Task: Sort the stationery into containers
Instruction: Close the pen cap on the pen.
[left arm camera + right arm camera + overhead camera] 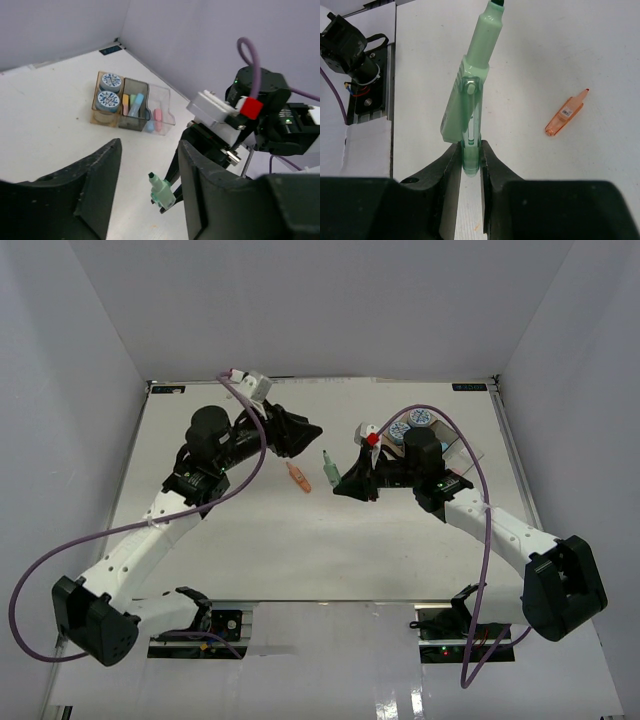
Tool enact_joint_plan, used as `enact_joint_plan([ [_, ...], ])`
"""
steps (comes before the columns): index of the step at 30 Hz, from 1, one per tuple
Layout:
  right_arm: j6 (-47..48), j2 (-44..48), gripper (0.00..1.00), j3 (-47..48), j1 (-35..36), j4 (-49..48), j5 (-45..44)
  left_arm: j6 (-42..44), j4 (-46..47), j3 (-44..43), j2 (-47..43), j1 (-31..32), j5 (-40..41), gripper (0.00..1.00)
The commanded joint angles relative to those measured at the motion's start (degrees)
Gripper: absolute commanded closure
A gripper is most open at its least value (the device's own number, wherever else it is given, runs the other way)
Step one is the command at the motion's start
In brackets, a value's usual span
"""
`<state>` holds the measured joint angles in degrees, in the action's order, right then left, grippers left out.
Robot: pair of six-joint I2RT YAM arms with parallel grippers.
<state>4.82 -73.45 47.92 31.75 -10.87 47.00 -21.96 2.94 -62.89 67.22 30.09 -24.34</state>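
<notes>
My right gripper (345, 483) is shut on a green highlighter-like piece (470, 100), which points toward the left arm; the piece also shows in the top view (326, 464) and the left wrist view (162, 192). My left gripper (303, 430) is open and empty, its fingers either side of that piece in the left wrist view. An orange piece (298, 477) lies on the table between the arms. The joined trays (165, 102) hold two blue-and-white rolls (107, 100) in the amber one, yellow, green and blue pieces (138, 104) in the grey one, and a pink piece (158, 116) in the clear one.
White walls enclose the table on three sides. The right arm (470, 510) covers part of the trays (470, 452) in the top view. The orange piece (565, 114) lies to the left of my right gripper's fingers (495, 175).
</notes>
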Motion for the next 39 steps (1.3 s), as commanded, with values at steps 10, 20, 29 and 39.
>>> enact_joint_plan([
  [10, -10.7, 0.7, 0.92, 3.4, 0.2, 2.7, -8.7, 6.7, 2.7, 8.8, -5.3, 1.6, -1.5, 0.51],
  [20, -15.2, 0.5, 0.92, 8.5, 0.4, 9.6, -11.1, 17.0, 7.2, 7.7, -2.7, 4.3, -0.4, 0.41],
  [29, -14.1, 0.9, 0.92, 8.6, 0.7, 10.8, -11.1, 25.2, 12.6, 11.6, -4.4, 4.4, -7.6, 0.23],
  [39, -17.4, 0.9, 0.92, 10.3, 0.7, 12.5, -10.6, 32.3, 14.3, 17.3, -6.3, 5.8, -6.2, 0.03],
])
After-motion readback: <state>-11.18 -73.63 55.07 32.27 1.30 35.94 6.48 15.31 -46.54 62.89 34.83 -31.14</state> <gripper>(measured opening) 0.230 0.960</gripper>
